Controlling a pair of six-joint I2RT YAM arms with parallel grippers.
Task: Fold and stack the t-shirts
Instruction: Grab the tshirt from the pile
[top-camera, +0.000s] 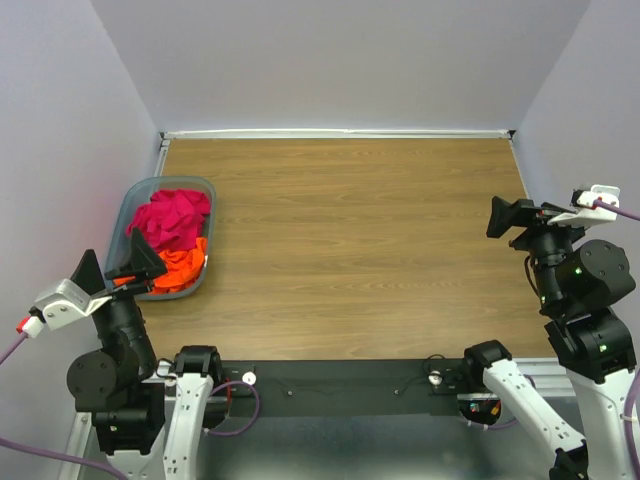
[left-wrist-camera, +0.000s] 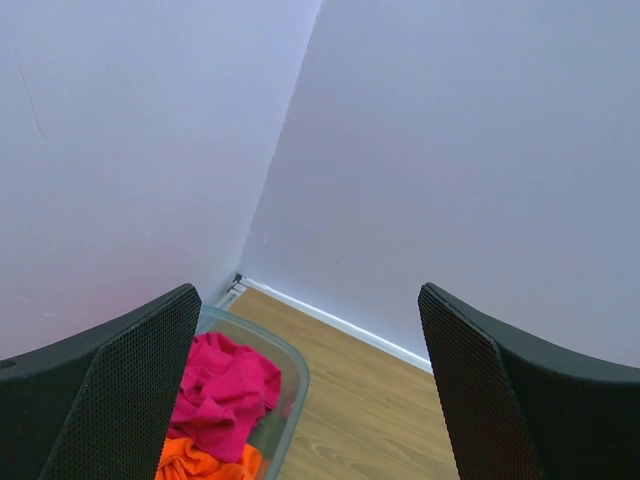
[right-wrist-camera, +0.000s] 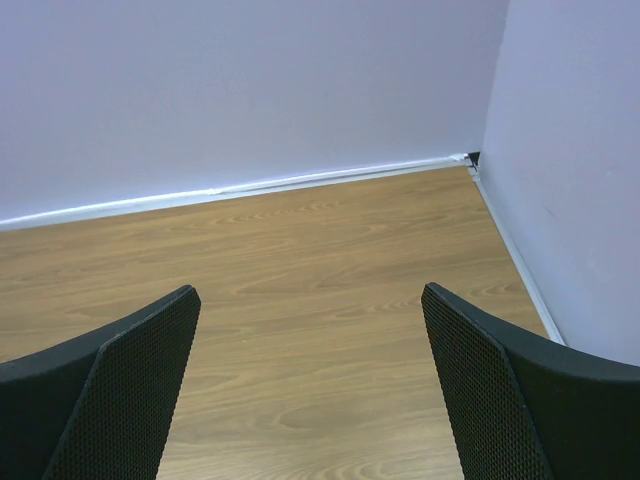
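Observation:
A magenta-pink t-shirt (top-camera: 172, 219) lies crumpled in a translucent blue-grey bin (top-camera: 139, 190) at the table's left. A bright orange t-shirt (top-camera: 178, 268) is bunched under it at the bin's near end. Both also show in the left wrist view, pink shirt (left-wrist-camera: 225, 390) above orange shirt (left-wrist-camera: 205, 465). My left gripper (top-camera: 135, 264) is open and empty, raised just near and left of the bin. My right gripper (top-camera: 512, 218) is open and empty, raised at the table's right edge, far from the shirts. In the right wrist view its fingers (right-wrist-camera: 120, 390) frame bare wood.
The wooden table (top-camera: 360, 240) is walled by lilac panels on the left, back and right. The bin's rim (left-wrist-camera: 290, 365) stands above the tabletop near the back left corner. A black rail with cables runs along the near edge.

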